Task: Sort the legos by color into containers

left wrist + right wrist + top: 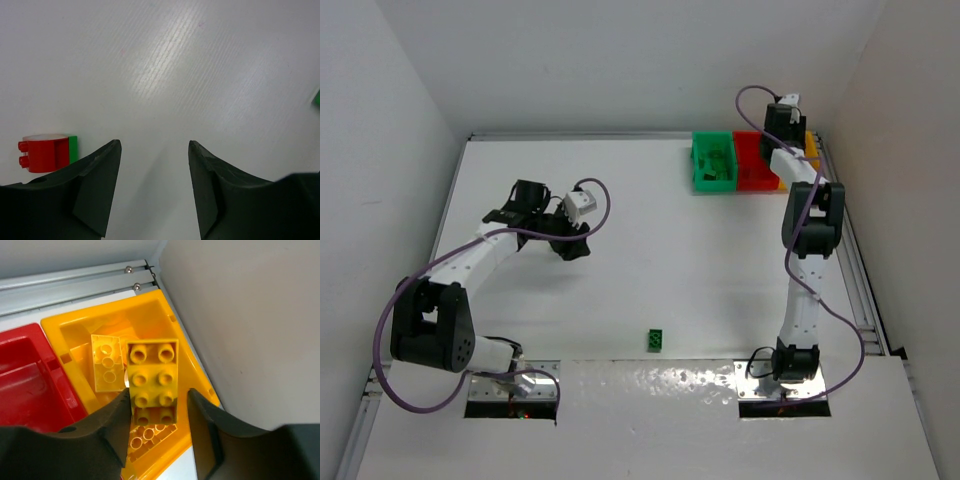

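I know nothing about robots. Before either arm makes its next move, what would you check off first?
1. Yellow brick above the yellow bin: ok.
2. Right jaws clear of that brick: cannot tell; a gap shows on one side only.
3. Left jaws open, nothing between them: ok.
4. Red brick lined up between the left jaws: not ok; it lies off to one side.
5. All bricks sorted: not ok; a green brick sits loose on the table.
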